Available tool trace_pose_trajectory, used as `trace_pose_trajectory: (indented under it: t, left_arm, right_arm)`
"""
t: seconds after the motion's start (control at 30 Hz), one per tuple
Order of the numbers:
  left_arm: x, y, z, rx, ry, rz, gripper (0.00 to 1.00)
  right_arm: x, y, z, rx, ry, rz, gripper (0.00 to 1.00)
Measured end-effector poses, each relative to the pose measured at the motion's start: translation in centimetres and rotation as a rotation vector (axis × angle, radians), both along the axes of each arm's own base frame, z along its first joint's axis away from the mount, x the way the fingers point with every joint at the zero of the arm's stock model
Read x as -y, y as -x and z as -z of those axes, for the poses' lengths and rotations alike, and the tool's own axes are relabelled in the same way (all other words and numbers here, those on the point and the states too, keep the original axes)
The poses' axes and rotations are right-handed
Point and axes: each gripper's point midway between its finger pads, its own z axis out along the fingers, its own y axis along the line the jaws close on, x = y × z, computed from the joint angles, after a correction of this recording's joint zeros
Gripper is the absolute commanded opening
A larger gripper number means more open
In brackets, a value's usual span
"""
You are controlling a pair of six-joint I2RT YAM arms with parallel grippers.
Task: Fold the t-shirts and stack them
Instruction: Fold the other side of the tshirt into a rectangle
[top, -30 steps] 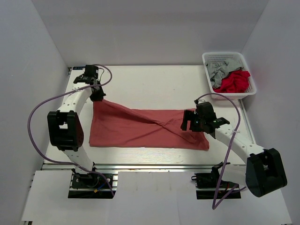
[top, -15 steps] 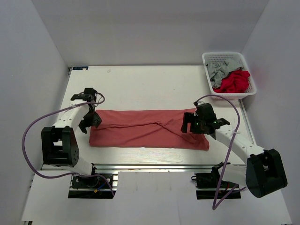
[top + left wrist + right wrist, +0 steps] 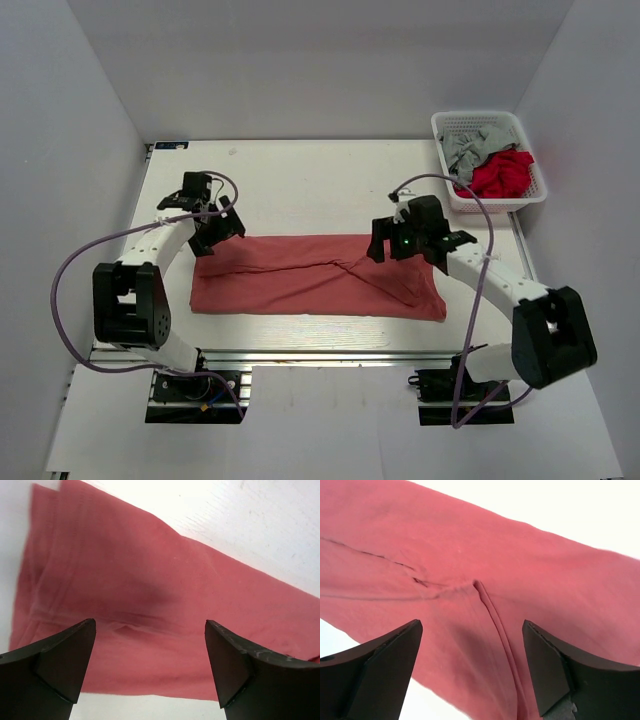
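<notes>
Left hand (image 3: 150, 624) and right hand (image 3: 472, 623) released above salmon t-shirt (image 3: 310, 275); basket (image 3: 478, 115) holds grey t-shirt (image 3: 468, 148), red t-shirt (image 3: 500, 175).

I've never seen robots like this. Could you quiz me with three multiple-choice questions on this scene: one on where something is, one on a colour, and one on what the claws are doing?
1. Where does the white basket stand?
A) near left corner
B) far right corner of the table
C) centre

2. What colour is the t-shirt spread flat on the table?
A) grey
B) blue
C) salmon-red

3. How do the left gripper and right gripper stand?
A) both open, holding nothing
B) both shut on cloth
C) one gripping the basket

Answers:
1 B: it sits at the top right of the overhead view.
2 C: both wrist views show salmon-red cloth.
3 A: each wrist view shows jaws wide apart above the shirt.
</notes>
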Motion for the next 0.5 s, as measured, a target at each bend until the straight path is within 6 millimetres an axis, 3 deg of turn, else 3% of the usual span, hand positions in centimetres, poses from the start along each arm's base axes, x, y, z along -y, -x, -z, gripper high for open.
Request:
trace_pose_trajectory:
  t: [0.07, 0.3, 0.5]
  left_arm:
    - [0.5, 0.2, 1.3, -0.020, 0.024, 0.023, 1.00]
    - [1.1, 1.2, 4.7, -0.091, 0.050, 0.046, 1.00]
    - [0.8, 2.1, 6.0, -0.128, 0.035, 0.039, 1.00]
  right_arm:
    - [-1.0, -0.4, 0.9, -0.005, -0.002, -0.045, 0.80]
    - [-3.2, 0.0, 3.7, -0.054, -0.005, -0.165, 0.77]
    - [-4.9, -0.3, 4.5, -0.042, -0.029, -0.208, 0.68]
